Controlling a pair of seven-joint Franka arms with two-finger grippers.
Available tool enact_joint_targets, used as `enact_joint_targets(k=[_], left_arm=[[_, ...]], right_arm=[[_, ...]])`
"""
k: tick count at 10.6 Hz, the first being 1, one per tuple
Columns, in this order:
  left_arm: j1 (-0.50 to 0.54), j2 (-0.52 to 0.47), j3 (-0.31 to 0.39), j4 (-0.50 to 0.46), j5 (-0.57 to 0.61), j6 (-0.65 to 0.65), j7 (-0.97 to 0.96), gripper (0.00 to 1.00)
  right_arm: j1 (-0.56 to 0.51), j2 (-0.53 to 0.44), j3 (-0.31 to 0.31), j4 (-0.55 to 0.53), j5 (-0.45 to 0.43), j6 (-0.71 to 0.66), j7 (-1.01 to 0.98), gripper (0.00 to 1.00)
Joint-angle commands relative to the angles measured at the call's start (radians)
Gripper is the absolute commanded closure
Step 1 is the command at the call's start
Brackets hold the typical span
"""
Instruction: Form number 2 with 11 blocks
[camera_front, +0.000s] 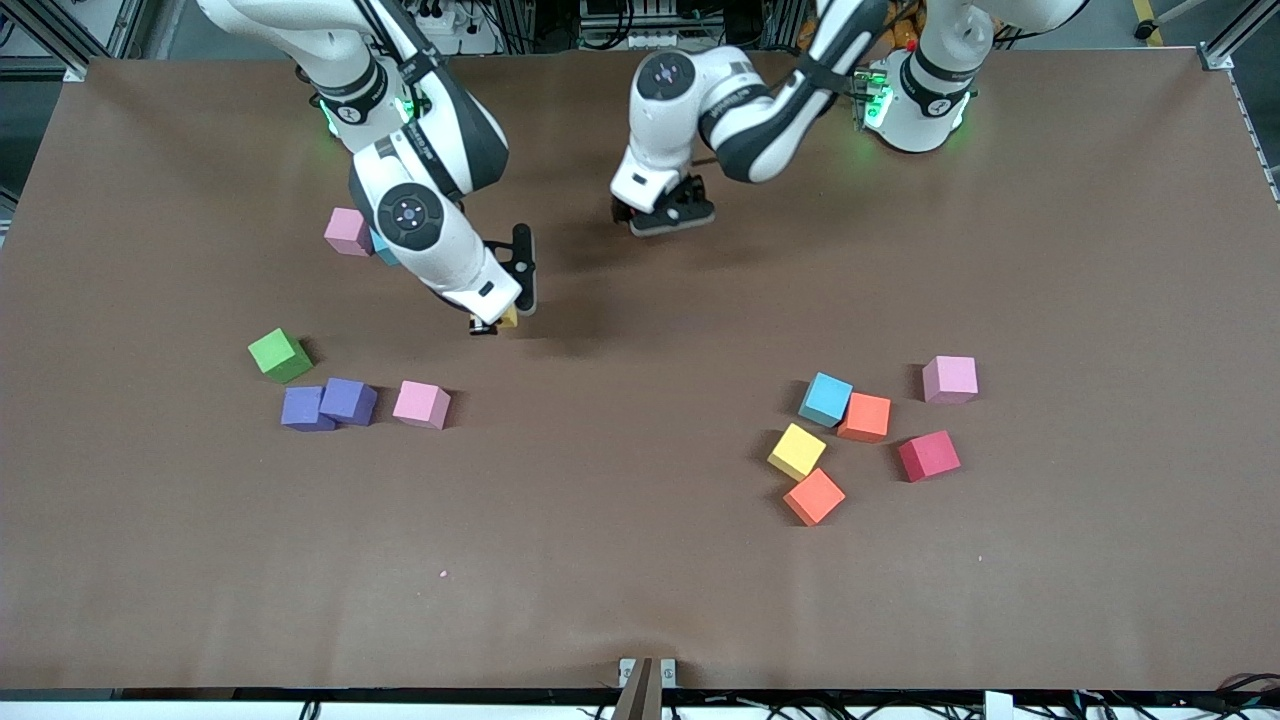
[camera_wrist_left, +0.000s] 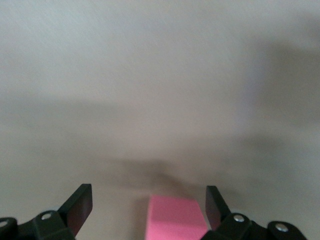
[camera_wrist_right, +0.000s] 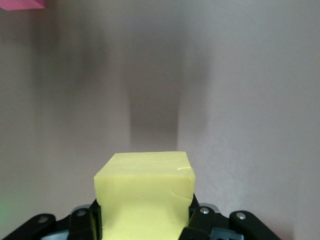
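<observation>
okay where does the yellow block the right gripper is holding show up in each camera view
Front view: the held yellow block peeks out under the right gripper, over bare table.
Right wrist view: it fills the lower middle, clamped in that gripper.
Left wrist view: not in it; only a pink block between the open left gripper's fingers.
Shared landmark: the brown table.

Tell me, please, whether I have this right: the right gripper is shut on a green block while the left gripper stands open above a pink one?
Not quite: the block in the right gripper is yellow, not green, as the right wrist view shows the yellow block between its fingers. The green block lies on the table. The rest holds: the left gripper is open above a pink block.
</observation>
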Motion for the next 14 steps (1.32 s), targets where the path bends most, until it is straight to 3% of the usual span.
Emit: enact_joint_targets(k=[1,3,7,9,11,14], left_arm=[[0.160,-0.052,-0.010,-0.006,0.027,-0.062,0.109,0.00],[0.318,-0.063,-0.008,0.015,0.020,-0.079,0.209,0.00],[0.612,-0.046,-0.007,0.228,0.017,-0.359,0.364,0.00],[0.717,-0.020,0.001,0.296,0.025,-0.384,0.488,0.00],[0.834,0.039,0.001,0.346,0.027,-0.384,0.635,0.00],[0.860,0.144,0.006,0.441,0.031,-0.383,0.702,0.00]], right_arm=[[0.027,-0.066,0.012,-0.076,0.043,0.007,0.013,0.68],[0.023,-0.063,0.084,-0.081,0.080,0.010,0.031,0.68],[0.033,0.007,0.219,-0.106,0.078,0.141,0.217,0.69],[0.035,0.055,0.281,-0.102,0.077,0.154,0.308,0.69],[0.053,0.091,0.299,-0.104,0.072,0.185,0.309,0.69],[0.085,0.118,0.304,-0.100,0.072,0.231,0.314,0.70]])
